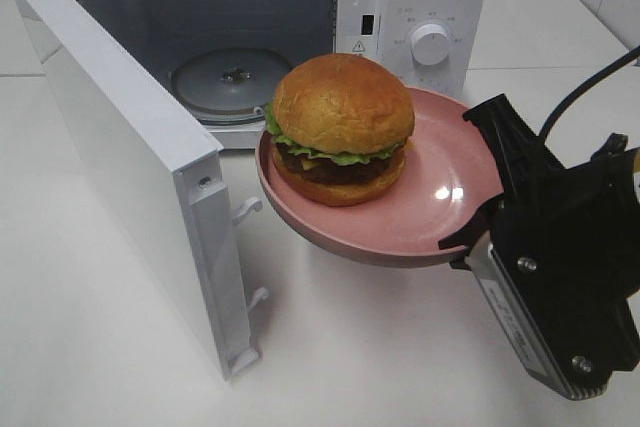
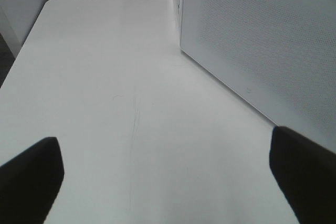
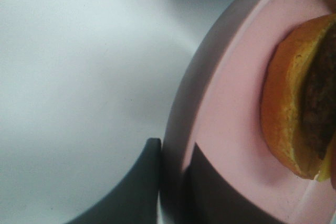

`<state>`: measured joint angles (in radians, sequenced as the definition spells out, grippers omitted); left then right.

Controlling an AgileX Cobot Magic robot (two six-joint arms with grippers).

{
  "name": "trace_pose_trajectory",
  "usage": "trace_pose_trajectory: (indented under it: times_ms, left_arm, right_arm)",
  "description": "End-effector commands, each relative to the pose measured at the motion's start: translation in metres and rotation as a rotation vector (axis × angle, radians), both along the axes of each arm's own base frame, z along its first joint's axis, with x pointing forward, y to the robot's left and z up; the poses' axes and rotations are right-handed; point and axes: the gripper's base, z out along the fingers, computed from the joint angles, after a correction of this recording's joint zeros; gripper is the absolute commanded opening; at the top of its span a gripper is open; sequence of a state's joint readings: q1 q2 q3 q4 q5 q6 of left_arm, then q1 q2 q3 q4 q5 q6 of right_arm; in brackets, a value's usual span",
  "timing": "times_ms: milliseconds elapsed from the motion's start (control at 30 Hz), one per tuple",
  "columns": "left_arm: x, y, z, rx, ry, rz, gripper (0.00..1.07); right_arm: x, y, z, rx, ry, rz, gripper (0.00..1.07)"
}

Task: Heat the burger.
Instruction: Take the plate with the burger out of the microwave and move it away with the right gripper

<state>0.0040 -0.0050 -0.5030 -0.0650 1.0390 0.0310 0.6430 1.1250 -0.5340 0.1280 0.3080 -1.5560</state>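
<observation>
- Microwave [image 1: 420, 7]: white, occupies the upper part of the overhead frame. A round glass turntable [image 1: 228, 79] lies on the cavity floor. A control knob [image 1: 430, 44] sits on the panel at upper right.
- Microwave door [image 1: 130, 167]: swung fully open, running from the upper left corner down to the lower centre-left. Its free edge, with two latch hooks, stands just left of the plate.
- Table [image 1: 90, 347]: plain white surface under all items.
- Right arm: enters from the lower right corner of the overhead frame, angled up and to the left, with a black cable at the right edge.
- Right gripper [image 1: 478, 217]: clamped on the right rim of the plate; in the right wrist view one finger [image 3: 131, 192] lies under the rim and the other above it.
- Plate [image 1: 440, 167]: pink, round, held in the air at frame centre, in front of the microwave opening.
- Burger [image 1: 340, 127]: rests on the left half of the plate, nearest the cavity, upright.
- Left gripper [image 2: 168, 177]: seen only in the left wrist view; fingers spread wide with nothing between them, high over bare table beside a white perforated microwave panel [image 2: 262, 45].
</observation>
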Motion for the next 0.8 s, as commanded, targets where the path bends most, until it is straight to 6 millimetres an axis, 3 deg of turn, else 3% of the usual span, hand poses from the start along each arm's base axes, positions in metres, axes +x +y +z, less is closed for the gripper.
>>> trace_pose_trajectory:
  times_ms: [33, 800]
  left_arm:
    - [-0.002, 0.000, -0.001, -0.011, -0.017, 0.004, 1.00]
    - [-0.002, 0.000, -0.001, -0.011, -0.017, 0.004, 1.00]
  right_arm:
    - [-0.006, -0.004, 0.010, 0.064, -0.054, -0.023, 0.00]
    - [-0.052, -0.048, 0.029, 0.042, -0.046, -0.123, 0.00]
